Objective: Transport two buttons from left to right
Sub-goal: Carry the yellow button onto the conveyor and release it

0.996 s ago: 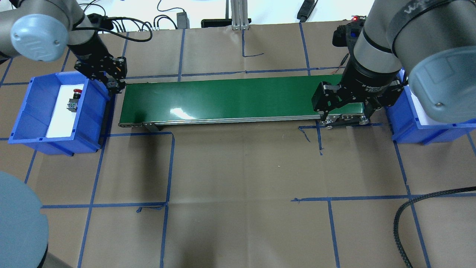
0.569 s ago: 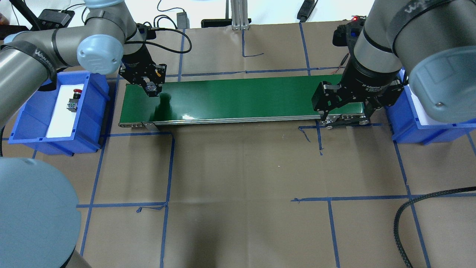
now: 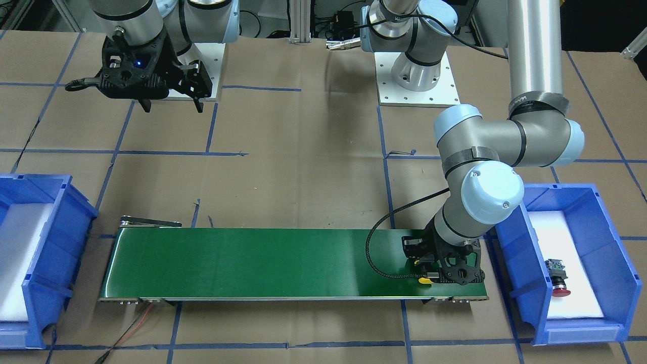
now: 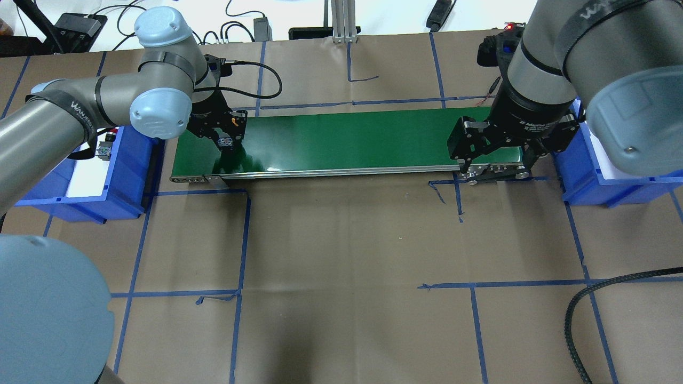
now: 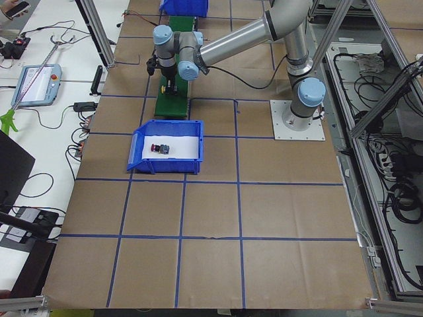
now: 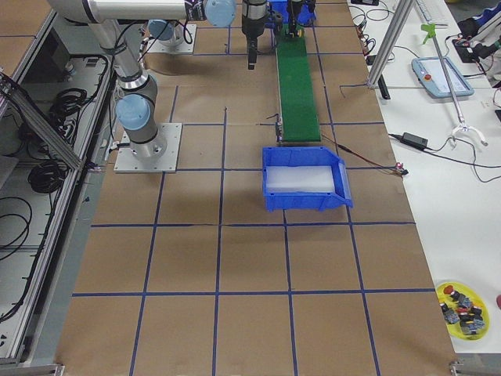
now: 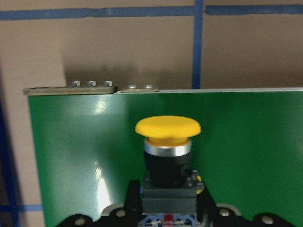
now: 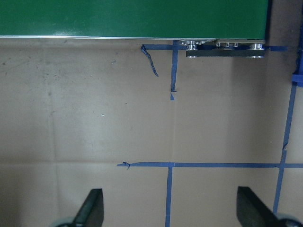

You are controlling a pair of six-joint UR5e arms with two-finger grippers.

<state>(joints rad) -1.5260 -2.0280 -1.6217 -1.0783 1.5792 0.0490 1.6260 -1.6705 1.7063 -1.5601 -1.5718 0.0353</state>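
My left gripper [image 4: 227, 140] is shut on the yellow button [image 7: 168, 127] and grips its black body. It holds the button low over the left end of the green conveyor belt [image 4: 347, 141]. The yellow cap also shows in the front view [image 3: 426, 279], under the left gripper [image 3: 429, 270]. The red button [image 3: 558, 280] lies on white foam in the blue left bin [image 3: 581, 189]. In the overhead view the left arm half hides the red button [image 4: 109, 137]. My right gripper [image 4: 493, 160] is open and empty, high above the table by the belt's right end.
The blue right bin [image 3: 30, 263] with white foam holds nothing I can see. A black cable [image 4: 576, 320] hangs above the table's near right. A yellow dish of spare parts [image 6: 462, 305] sits off the table. Blue tape lines cross the brown table cover.
My left gripper has carried the yellow button from the bin's edge out over the belt's left end and come lower. The right arm has not moved.
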